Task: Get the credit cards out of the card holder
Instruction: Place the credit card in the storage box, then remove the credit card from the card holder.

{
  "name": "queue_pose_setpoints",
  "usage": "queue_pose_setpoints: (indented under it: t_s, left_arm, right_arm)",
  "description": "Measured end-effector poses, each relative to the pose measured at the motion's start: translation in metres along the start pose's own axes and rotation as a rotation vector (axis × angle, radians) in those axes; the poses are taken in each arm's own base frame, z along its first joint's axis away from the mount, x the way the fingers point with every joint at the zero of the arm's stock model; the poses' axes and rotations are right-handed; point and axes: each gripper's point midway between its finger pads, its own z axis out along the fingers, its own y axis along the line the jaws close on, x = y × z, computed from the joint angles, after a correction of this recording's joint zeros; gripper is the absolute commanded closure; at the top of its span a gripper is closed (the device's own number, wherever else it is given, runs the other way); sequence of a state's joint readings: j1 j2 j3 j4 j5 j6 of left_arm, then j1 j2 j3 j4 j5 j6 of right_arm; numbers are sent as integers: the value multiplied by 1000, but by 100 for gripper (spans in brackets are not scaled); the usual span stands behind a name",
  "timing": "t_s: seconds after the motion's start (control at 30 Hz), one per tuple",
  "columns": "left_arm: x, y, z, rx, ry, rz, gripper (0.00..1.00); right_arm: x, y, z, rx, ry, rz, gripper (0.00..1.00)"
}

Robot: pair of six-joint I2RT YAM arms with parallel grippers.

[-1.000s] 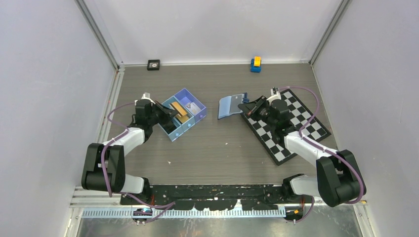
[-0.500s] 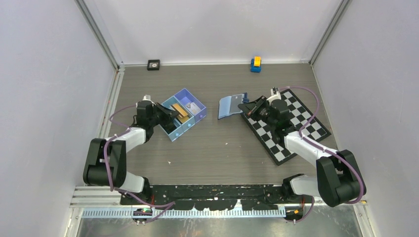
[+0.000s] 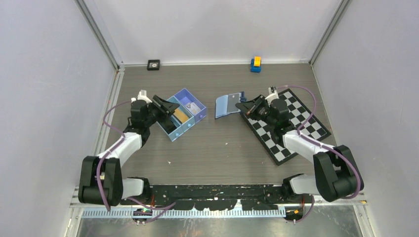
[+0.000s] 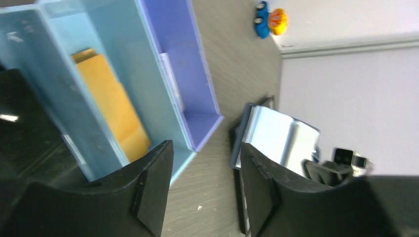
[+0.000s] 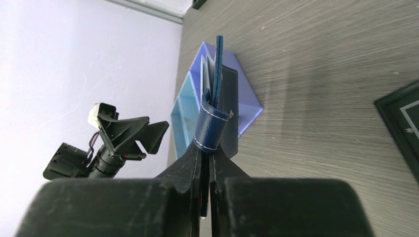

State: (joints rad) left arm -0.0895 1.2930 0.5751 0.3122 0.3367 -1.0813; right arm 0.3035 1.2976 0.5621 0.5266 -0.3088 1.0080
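The orange-gold credit card (image 3: 181, 115) (image 4: 111, 106) lies in the middle compartment of the blue tray (image 3: 174, 133). A pale card (image 3: 193, 106) lies in the tray's purple compartment. My left gripper (image 3: 168, 106) (image 4: 206, 150) hangs open over the tray's left side, holding nothing. The card holder (image 3: 228, 104) (image 4: 276, 136) stands spread open, its light-blue inside showing. My right gripper (image 3: 245, 106) (image 5: 207, 165) is shut on the holder's navy edge (image 5: 212, 126) at the left corner of the checkered mat.
A black-and-white checkered mat (image 3: 296, 126) lies under the right arm. A blue and yellow toy car (image 3: 255, 64) and a small black square object (image 3: 153, 64) sit by the back wall. Bare wood-grain table lies between tray and holder.
My left gripper opened and let go of the orange-gold card, which now lies in the tray, and rose a little. The right gripper shifted the holder slightly left.
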Motion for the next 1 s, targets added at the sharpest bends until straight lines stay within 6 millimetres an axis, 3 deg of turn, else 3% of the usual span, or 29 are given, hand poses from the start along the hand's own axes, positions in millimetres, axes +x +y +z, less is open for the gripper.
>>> queue_pose_setpoints:
  t_s: [0.17,0.4,0.53,0.67,0.77,1.0]
  left_arm:
    - [5,-36,-18,136,24,130,24]
    - [34,-85,-30,341,89,257,20]
    - [49,-104,-30,450,134,278,19]
    - [61,-109,-22,508,193,252,19]
    - [70,-112,-20,544,232,238,24]
    - [93,-125,-23,625,327,232,52]
  right_arm:
    - [6,17,7,-119,39,29,98]
    - [7,51,1,-301,66,54,98]
    - [5,72,-6,-413,70,63,98]
    - [6,83,-9,-493,85,82,99]
    - [8,84,-9,-511,100,96,100]
    - [19,85,-8,-530,137,106,99]
